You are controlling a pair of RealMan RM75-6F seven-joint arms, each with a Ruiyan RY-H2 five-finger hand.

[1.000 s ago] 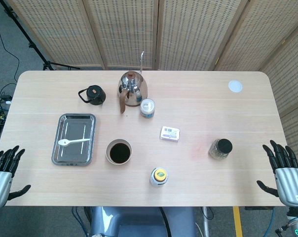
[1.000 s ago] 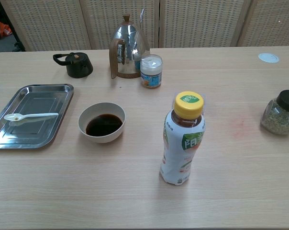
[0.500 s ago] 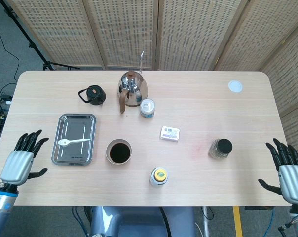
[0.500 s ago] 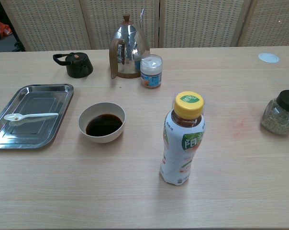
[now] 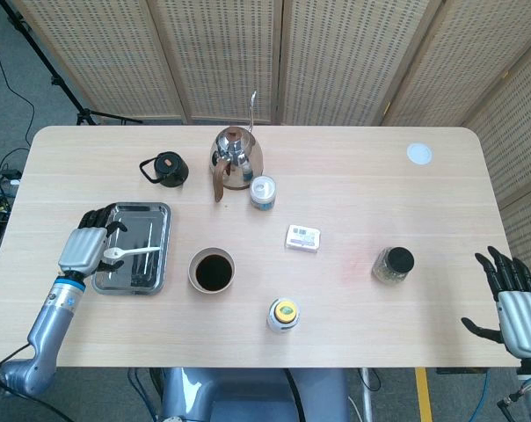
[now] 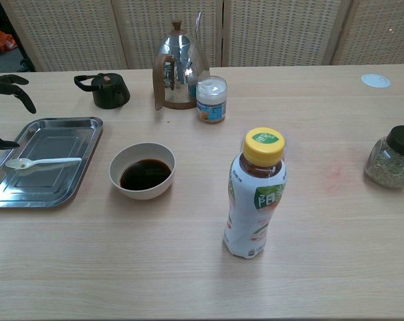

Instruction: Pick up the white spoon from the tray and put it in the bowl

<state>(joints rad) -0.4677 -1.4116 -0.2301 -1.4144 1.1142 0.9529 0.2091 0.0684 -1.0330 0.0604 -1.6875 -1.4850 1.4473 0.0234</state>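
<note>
Spoon (image 5: 130, 253): lies crosswise in tray (image 5: 160, 211), left of frame; left hand (image 5: 86, 249) spread empty over bowl end; handle points right, toward bowl (image 5: 212, 271).

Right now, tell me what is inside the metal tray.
The tray holds only the white spoon, lying flat. In the head view the left hand covers the tray's left edge; the fingers are spread, not holding it.
</note>
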